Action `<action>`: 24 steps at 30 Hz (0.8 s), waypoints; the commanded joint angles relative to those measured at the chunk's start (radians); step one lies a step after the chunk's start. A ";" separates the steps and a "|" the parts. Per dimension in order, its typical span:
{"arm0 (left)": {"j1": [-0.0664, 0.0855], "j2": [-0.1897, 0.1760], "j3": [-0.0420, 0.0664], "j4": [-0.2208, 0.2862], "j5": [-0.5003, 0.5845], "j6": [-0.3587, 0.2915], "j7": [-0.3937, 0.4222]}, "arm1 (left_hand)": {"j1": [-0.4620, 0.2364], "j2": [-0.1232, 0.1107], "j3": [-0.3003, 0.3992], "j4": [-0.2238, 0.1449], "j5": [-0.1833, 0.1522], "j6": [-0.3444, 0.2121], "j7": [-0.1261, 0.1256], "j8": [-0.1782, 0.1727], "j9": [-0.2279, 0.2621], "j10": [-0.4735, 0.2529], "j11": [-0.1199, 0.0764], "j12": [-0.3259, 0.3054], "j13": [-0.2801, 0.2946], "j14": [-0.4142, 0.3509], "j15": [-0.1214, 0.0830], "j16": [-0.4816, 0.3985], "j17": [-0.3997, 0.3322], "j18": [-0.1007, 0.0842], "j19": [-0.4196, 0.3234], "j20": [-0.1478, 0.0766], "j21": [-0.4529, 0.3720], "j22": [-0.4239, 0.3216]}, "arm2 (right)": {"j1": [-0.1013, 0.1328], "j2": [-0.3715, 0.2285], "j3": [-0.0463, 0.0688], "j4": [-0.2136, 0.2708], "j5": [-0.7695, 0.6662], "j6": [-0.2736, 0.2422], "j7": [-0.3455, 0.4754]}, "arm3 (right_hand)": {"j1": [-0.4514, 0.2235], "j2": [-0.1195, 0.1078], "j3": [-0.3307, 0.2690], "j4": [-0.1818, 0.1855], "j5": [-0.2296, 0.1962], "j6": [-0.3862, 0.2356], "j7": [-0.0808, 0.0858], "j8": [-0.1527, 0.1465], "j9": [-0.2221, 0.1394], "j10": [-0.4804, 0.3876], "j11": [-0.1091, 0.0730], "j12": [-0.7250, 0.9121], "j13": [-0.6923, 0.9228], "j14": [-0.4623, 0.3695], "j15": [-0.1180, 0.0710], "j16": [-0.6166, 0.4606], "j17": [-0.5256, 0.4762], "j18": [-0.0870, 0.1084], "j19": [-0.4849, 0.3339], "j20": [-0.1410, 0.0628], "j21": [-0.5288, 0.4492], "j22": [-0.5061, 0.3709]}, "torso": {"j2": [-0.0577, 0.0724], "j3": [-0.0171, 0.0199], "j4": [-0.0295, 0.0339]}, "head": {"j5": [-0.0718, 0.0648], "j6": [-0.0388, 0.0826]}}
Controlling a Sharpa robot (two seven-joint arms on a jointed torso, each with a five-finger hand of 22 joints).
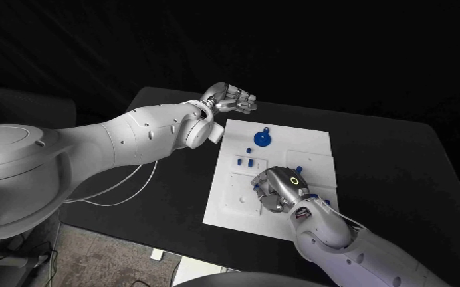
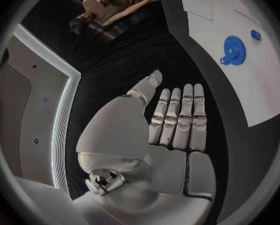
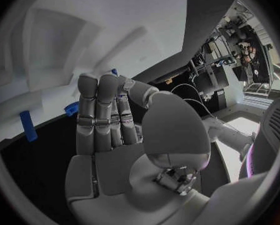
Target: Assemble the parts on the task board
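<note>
Your task board (image 1: 288, 167) sits in the middle of the black tabletop (image 1: 393, 161), long axis running away from the robot and tilted a bit to the right at the far end. Your right robot hand (image 1: 278, 191) is down over the near half of the board, back of the hand up with a small yellow ring mark on it. From its wrist view the thumb is closed against the fingers (image 3: 96, 110), so it's most likely holding a small blue part. Whether the fingertips actually touch the board I honestly can't tell.

Your left robot hand (image 1: 230, 97) hangs over the tabletop just off the board's far left corner, well apart from the parts. Its fingers (image 2: 180, 117) are straight and side by side, nothing in them.

The blue gear (image 1: 262, 140) lies flat on the far part of the board, between the two hands, with a small blue piece (image 1: 266, 129) just beyond it. A couple of short blue pegs (image 1: 245, 163) sit mid-board to the left, and another blue part (image 1: 327, 202) lies near the right edge beside your right hand.

No readable labels or writing anywhere.
</note>
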State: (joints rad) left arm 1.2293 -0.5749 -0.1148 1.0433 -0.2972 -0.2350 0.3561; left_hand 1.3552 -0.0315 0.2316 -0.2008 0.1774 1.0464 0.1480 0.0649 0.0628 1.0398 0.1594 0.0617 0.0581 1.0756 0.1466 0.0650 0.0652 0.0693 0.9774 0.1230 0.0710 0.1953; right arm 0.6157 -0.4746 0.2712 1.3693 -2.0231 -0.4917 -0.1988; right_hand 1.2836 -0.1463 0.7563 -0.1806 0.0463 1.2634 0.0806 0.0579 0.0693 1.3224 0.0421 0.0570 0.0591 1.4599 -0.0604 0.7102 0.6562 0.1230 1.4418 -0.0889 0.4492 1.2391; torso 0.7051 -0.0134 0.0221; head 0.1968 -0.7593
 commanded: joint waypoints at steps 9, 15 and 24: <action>0.001 0.002 0.001 0.002 0.004 0.015 0.003 | -0.001 0.013 -0.007 0.001 0.006 -0.009 0.001 -0.002 0.000 -0.007 -0.002 0.001 0.000 -0.009 0.003 -0.005 -0.002 0.006 0.003 0.008 0.007 -0.005 | -0.001 0.008 -0.001 -0.001 -0.003 -0.014 0.006 | 0.008 -0.001 0.000 -0.004 0.002 0.008 -0.001 0.006 0.001 0.021 -0.012 0.002 0.001 -0.002 -0.007 0.003 -0.002 0.014 0.008 -0.001 -0.009 0.007 | 0.000 0.0005 -0.0008 | 0.003 -0.004; 0.001 0.002 0.001 0.001 0.004 0.016 0.002 | -0.001 0.013 -0.007 0.001 0.006 -0.009 0.001 -0.002 0.000 -0.007 -0.002 0.001 0.000 -0.009 0.003 -0.005 -0.002 0.006 0.003 0.008 0.007 -0.005 | -0.001 0.008 -0.001 -0.002 -0.005 0.004 0.000 | 0.008 -0.001 0.001 -0.006 0.002 0.009 -0.001 0.006 0.001 0.022 -0.012 0.002 0.001 -0.002 -0.007 0.004 -0.001 0.014 0.011 -0.001 -0.012 0.014 | -0.001 0.0001 -0.0013 | 0.004 -0.004; 0.001 0.002 0.001 0.000 0.004 0.017 0.001 | -0.001 0.013 -0.007 0.001 0.006 -0.009 0.001 -0.002 0.000 -0.007 -0.002 0.001 0.000 -0.009 0.003 -0.005 -0.002 0.006 0.003 0.008 0.007 -0.005 | -0.001 0.005 -0.003 -0.005 -0.013 0.071 -0.007 | 0.007 0.001 -0.003 -0.008 0.002 0.008 -0.001 0.006 0.001 0.020 -0.011 0.002 0.001 -0.003 -0.006 0.004 -0.002 0.012 0.013 0.000 -0.025 0.026 | 0.000 0.0001 -0.0014 | 0.004 -0.008</action>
State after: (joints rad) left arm 1.2293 -0.5750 -0.1148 1.0429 -0.2972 -0.2313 0.3525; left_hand 1.3513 -0.0276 0.2317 -0.2008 0.1773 1.0465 0.1481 0.0649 0.0628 1.0398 0.1594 0.0617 0.0581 1.0718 0.1504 0.0650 0.0652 0.0694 0.9811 0.1267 0.0710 0.1908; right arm 0.6175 -0.4691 0.2711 1.3662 -2.0232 -0.4810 -0.2004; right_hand 1.2834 -0.1464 0.7533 -0.1835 0.0463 1.2660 0.0779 0.0608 0.0685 1.3244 0.0442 0.0555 0.0592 1.4600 -0.0603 0.7097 0.6554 0.1230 1.4473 -0.0907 0.4263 1.2642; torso 0.7049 -0.0132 0.0210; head 0.2008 -0.7665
